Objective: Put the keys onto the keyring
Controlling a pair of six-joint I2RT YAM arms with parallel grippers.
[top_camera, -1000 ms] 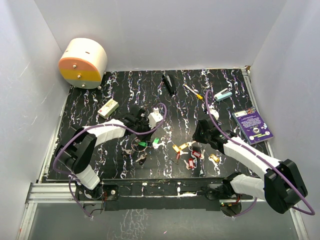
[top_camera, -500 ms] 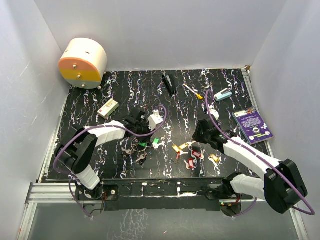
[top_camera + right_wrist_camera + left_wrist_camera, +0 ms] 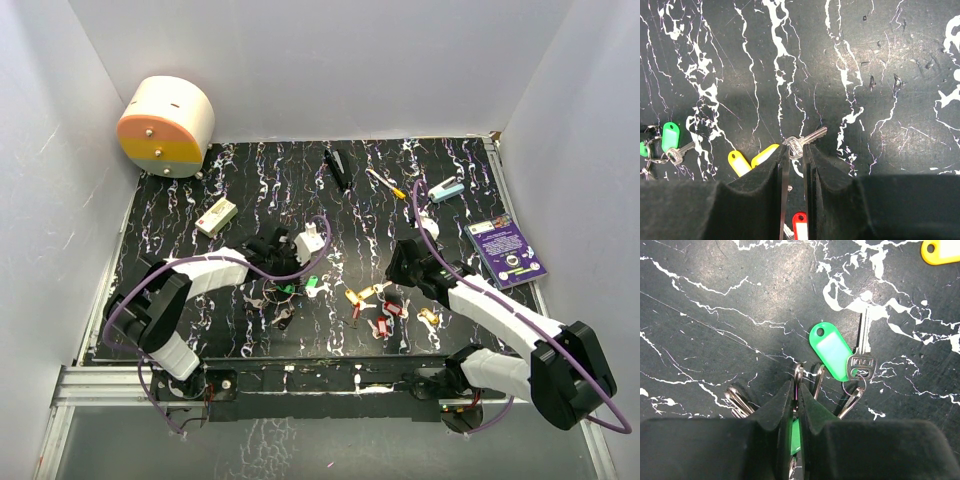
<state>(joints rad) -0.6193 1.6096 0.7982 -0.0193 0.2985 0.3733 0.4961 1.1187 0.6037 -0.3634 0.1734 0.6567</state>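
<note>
My left gripper (image 3: 798,388) is shut on the keyring (image 3: 798,374), a thin silver ring standing on edge between the fingertips. A green tag (image 3: 832,352) and a silver key (image 3: 863,353) hang on linked rings just beyond it. In the top view the left gripper (image 3: 283,276) is over the green tags (image 3: 314,289). My right gripper (image 3: 795,150) is part open above the head of a silver key (image 3: 805,141) whose blade points up and right. Yellow tags (image 3: 738,162) lie to its left and a red tag (image 3: 799,223) shows between the fingers. Loose keys (image 3: 383,318) lie beside the right gripper (image 3: 396,276).
A cream and orange round container (image 3: 166,126) stands at the back left. A small box (image 3: 216,216), a black tool (image 3: 338,168), a yellow-handled screwdriver (image 3: 385,183), a teal item (image 3: 447,190) and a purple card (image 3: 507,251) lie around the black marbled mat (image 3: 180,300).
My left arm has shifted slightly, its forearm settling lower toward the green tags. The right arm has barely moved.
</note>
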